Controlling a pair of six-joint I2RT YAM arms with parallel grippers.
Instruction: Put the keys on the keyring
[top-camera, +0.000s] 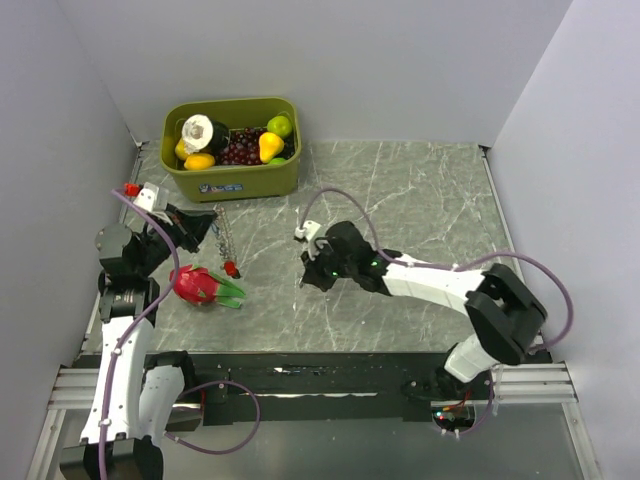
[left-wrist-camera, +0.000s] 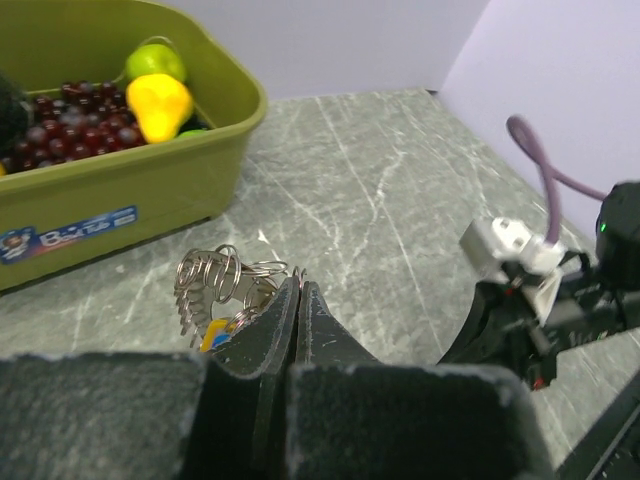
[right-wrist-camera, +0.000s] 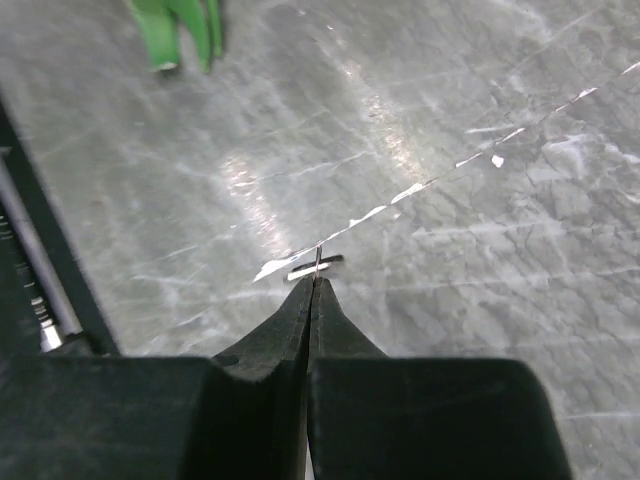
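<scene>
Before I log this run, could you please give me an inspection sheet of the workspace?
Surface: grey marbled table.
Job's things: keyring with yellow and blue keys at the left jaws; red key at the far end of its chain.
Clutter: green bin of toy fruit; toy dragon fruit.
Grippers: left gripper apparently shut on the keyring; right gripper shut on a thin metal piece.
Cables: purple cable on each arm.
Surroundings: plain pale walls.

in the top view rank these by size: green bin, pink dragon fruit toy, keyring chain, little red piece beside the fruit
1. green bin, largest by far
2. dragon fruit toy
3. keyring, fairly long but very thin
4. red piece, perhaps a key, smallest

The keyring is held up off the table, but nearness hardly skews this.
</scene>
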